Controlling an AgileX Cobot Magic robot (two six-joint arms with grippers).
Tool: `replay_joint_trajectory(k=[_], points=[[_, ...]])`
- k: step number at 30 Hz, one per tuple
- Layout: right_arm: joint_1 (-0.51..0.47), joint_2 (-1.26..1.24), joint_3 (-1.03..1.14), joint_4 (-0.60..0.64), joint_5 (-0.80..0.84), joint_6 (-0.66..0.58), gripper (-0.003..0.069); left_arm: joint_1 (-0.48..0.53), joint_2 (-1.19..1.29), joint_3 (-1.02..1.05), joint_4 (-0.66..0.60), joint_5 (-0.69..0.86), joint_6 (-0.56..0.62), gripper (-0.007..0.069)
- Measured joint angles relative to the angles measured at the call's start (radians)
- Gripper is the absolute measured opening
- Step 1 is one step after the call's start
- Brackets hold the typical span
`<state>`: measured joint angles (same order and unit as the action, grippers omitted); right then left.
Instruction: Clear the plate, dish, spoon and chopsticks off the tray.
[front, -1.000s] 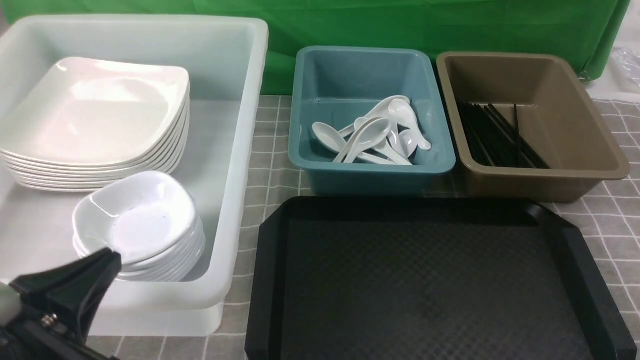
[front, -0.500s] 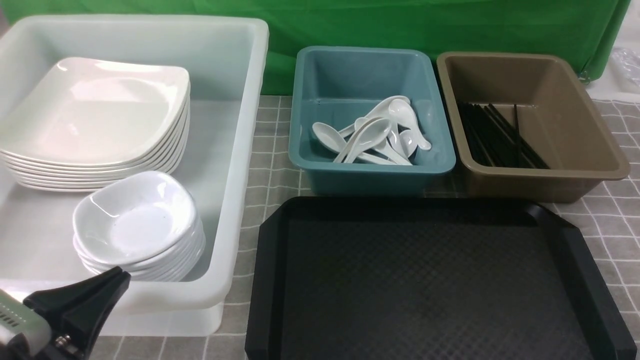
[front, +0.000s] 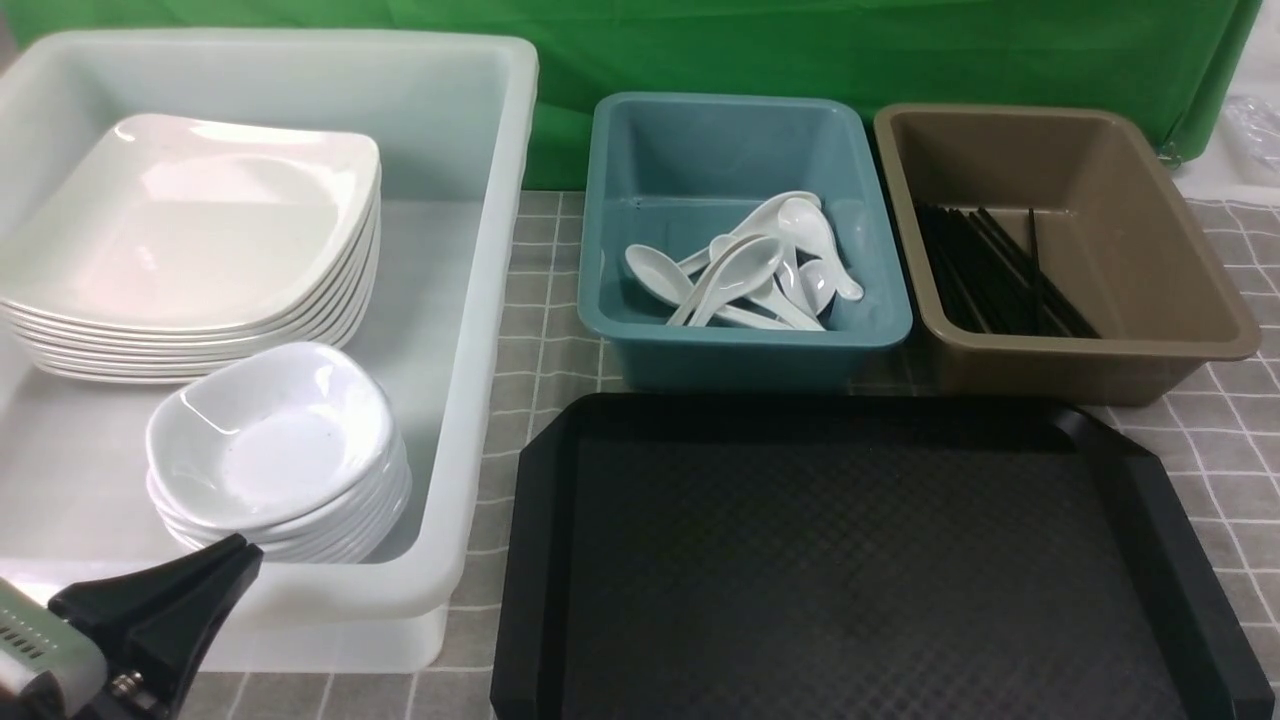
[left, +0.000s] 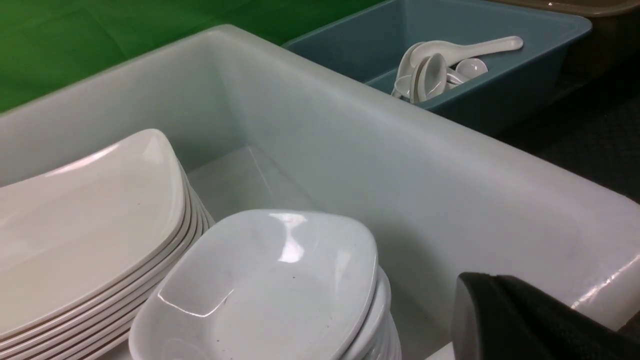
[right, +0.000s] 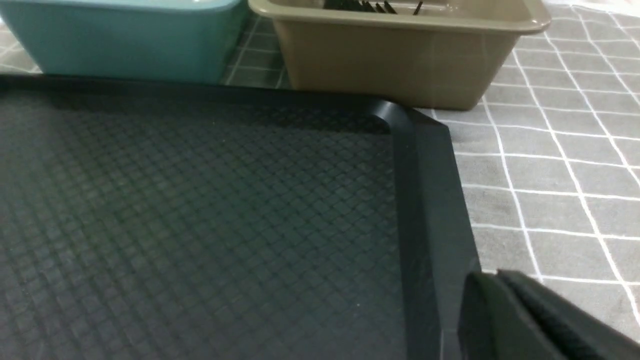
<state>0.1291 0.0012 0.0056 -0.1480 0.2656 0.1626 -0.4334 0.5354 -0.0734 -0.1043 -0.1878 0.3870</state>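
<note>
The tray (front: 850, 560) is sitting bare; plate (front: 190, 225) and dish (front: 270, 445) are topping their stacks in the white tub (front: 480, 330), spoons (front: 745, 265) in the teal bin (front: 745, 345), chopsticks (front: 995, 270) in the brown bin (front: 1090, 350). The left gripper (front: 165, 600) is hovering at the tub's near rim, fingers seemingly pressed together; the right gripper (right: 530, 320), whose fingers are also shut, is hanging over the tray's rim. Any careless swing is risking knocking the dish stack.

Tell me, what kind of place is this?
Probably a staged dish-sorting station for robot trials, not a real kitchen: a green backdrop, a checked tablecloth, and bins of sorted spoons, chopsticks and stacked plates behind a tray.
</note>
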Motion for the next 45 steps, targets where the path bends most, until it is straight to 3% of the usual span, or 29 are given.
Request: replay_joint_trajectory(k=[26,29,31,34,39,42,45], points=[[0.000,0.000,0.000,0.000,0.003,0.006,0.0104,0.015,-0.029,0.000,-0.028,-0.013,0.001,0.0011],[0.000,0.000,0.000,0.000,0.003,0.006,0.0109,0.072,-0.085,0.006,-0.094,-0.021,-0.001,0.0011],[0.000,0.000,0.000,0.000,0.003,0.006,0.0115,0.203,-0.203,0.042,-0.192,-0.034,-0.011,0.0011],[0.000,0.000,0.000,0.000,0.003,0.006,0.0121,0.326,-0.314,0.075,-0.220,-0.011,-0.017,0.0011],[0.000,0.000,0.000,0.000,0.004,0.006,0.0132,0.526,-0.511,0.078,-0.224,0.237,-0.027,0.0011],[0.000,0.000,0.000,0.000,0.000,0.006,0.0141,0.569,-0.532,0.080,-0.211,0.390,-0.035,0.0011],[0.000,0.000,0.000,0.000,0.003,0.009,0.0148,0.572,-0.535,0.081,-0.212,0.428,-0.051,0.0011]])
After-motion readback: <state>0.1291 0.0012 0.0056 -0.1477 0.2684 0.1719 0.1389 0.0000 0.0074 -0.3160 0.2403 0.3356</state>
